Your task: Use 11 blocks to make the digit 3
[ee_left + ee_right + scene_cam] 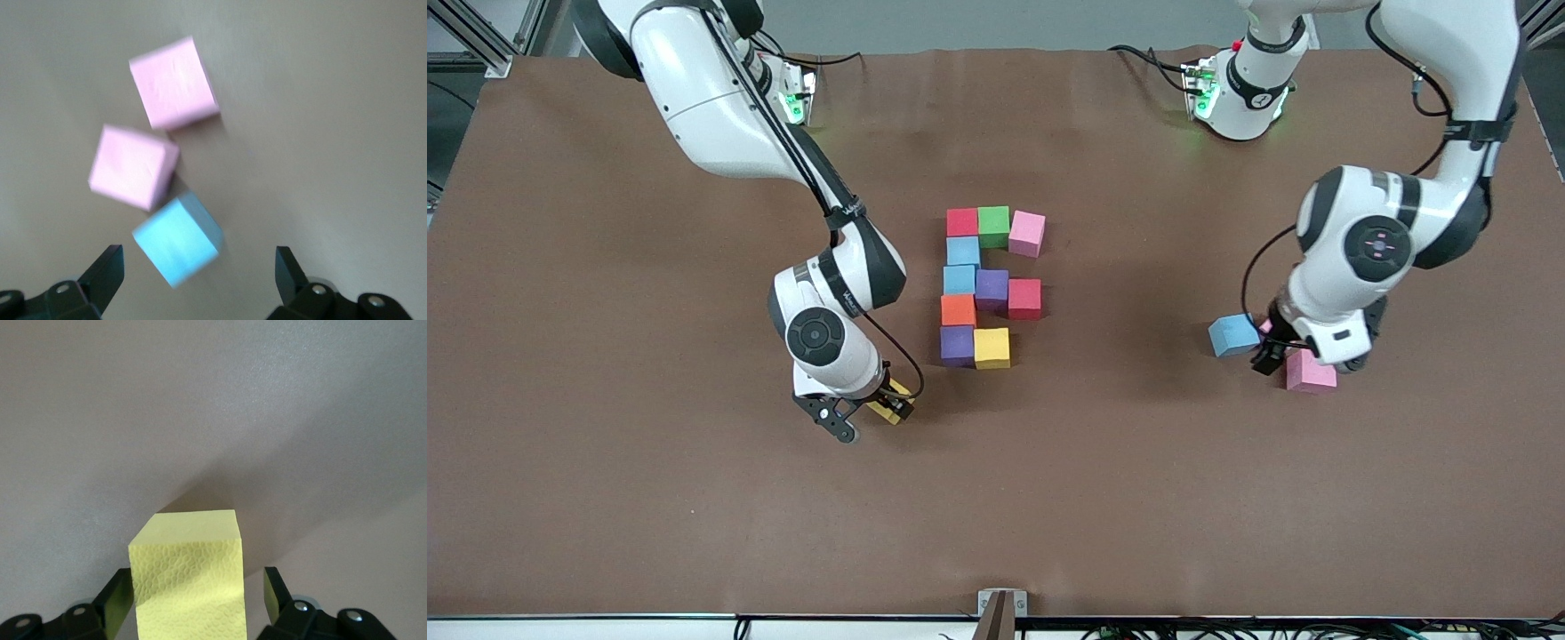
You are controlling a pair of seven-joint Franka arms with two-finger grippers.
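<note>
- Sitting between the right gripper [193,597] fingers, a yellow block [189,577] is resting low by the table [605,498], nearer the front camera than the digit 3 [990,286] and toward the right arm's end.
- Right jaws are standing on either side of it, a gap showing at one finger; cannot tell if they are gripping yet.
- Digit is lacking one cube at the end of its row nearest the front camera; yellow one probably going beside the placed yellow cube [991,348].
- Left gripper [197,273] is hovering wide open over a blue block [177,241], two pink blocks [155,127] lying just beside it, toward the left arm's end.
</note>
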